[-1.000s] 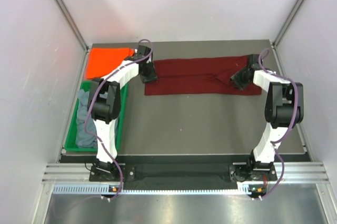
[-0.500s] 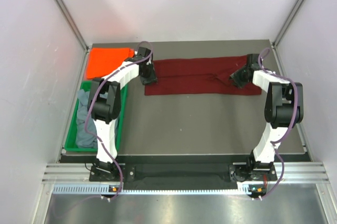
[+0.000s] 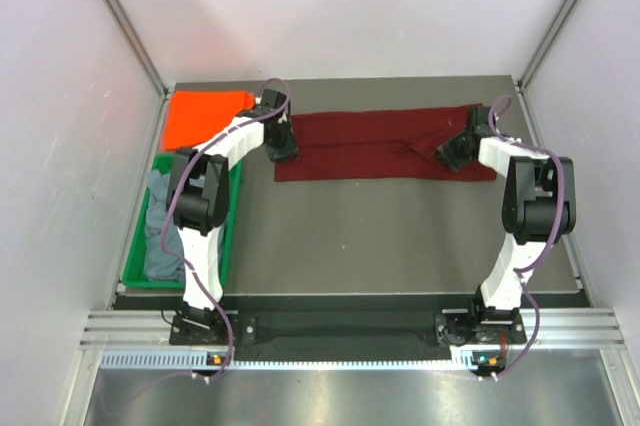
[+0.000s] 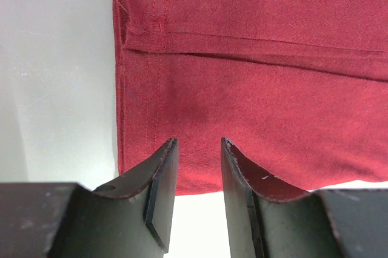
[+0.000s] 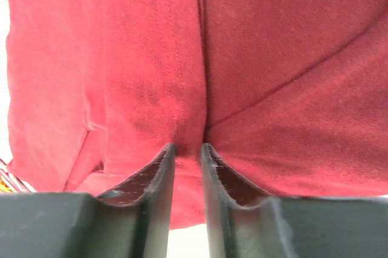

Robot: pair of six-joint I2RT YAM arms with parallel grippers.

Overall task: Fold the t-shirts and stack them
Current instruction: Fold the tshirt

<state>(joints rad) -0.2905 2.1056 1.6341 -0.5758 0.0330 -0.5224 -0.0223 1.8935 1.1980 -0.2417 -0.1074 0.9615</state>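
Observation:
The dark maroon t-shirt (image 3: 385, 144) lies as a long folded strip across the far part of the table. My left gripper (image 3: 283, 149) sits at its left end, jaws apart over the near hem (image 4: 254, 58), with nothing between them (image 4: 199, 143). My right gripper (image 3: 452, 156) is at the shirt's right end, its jaws (image 5: 188, 147) nearly together with a puckered fold of maroon cloth (image 5: 273, 58) pinched at the tips. The bright orange t-shirt (image 3: 205, 116) lies folded at the far left corner. The grey-blue t-shirt (image 3: 162, 231) lies crumpled in the tray.
A green plastic tray (image 3: 172, 285) stands along the left edge of the table, below the orange shirt. Grey walls and metal posts enclose the table on three sides. The dark table surface (image 3: 380, 236) stretches between the maroon shirt and the arm bases.
The right gripper has shifted slightly toward the front left at the shirt's right end. The left gripper has barely moved. The shirt lies as before.

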